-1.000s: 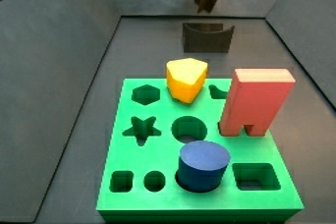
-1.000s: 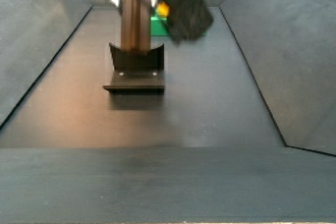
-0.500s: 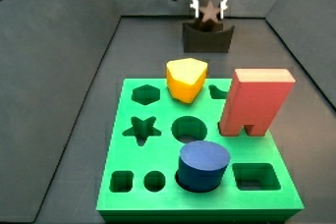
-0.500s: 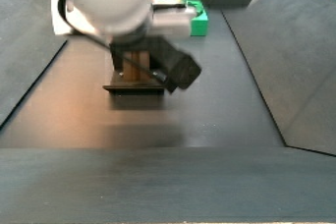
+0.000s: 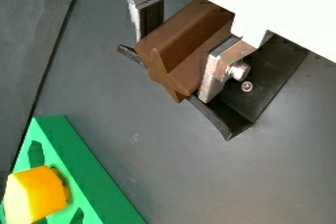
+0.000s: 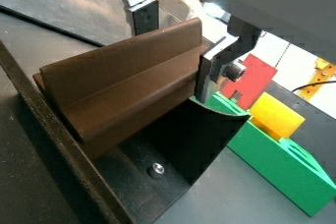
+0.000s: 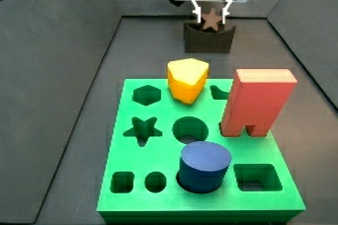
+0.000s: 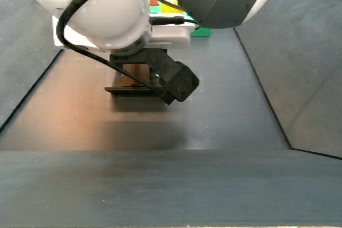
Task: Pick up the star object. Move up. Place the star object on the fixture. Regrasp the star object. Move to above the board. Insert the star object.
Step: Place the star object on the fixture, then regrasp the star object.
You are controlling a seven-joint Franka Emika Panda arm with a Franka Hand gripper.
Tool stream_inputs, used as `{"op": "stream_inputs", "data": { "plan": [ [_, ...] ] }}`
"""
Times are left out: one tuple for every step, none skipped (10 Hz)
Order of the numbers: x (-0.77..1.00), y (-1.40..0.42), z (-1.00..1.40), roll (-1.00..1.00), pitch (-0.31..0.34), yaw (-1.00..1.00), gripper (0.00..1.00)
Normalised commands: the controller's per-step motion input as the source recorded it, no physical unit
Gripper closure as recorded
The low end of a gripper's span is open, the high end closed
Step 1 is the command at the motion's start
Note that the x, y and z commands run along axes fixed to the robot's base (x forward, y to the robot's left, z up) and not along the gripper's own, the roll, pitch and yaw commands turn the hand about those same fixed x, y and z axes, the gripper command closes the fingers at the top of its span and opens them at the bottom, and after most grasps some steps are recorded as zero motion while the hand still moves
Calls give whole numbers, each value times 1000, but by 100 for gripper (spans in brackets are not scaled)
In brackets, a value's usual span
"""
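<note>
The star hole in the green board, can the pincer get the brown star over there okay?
Probably yes. The pincer holds the star object at the fixture; the board's star hole lies uncovered, beside the blocks.

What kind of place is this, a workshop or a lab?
Probably a robot test lab: a dark walled pen, a green board of shaped holes, and the arm's tool holding a brown star object over the fixture.

A yellow block (image 7: 188,79) stands near the back edge of the green slab. A tall red block (image 7: 256,102) stands at its right edge. A round blue block (image 7: 204,167) sits near the front edge, in the middle.
</note>
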Motion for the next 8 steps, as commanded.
{"op": "stream_inputs", "data": {
  "plan": [
    [78, 98, -516, -119, -29, -92, 100],
    [0, -500, -167, 0, 0, 0, 100],
    [0, 0, 0, 0, 0, 0, 0],
    [0, 0, 1000, -45, -37, 28, 0],
    [-8, 1, 1000, -39, -30, 37, 0],
    [-28, 1, 1000, -9, -10, 47, 0],
    [-30, -5, 1000, 7, 2, 52, 0],
    [-36, -1, 1000, 30, 30, 51, 0]
  ]
}}
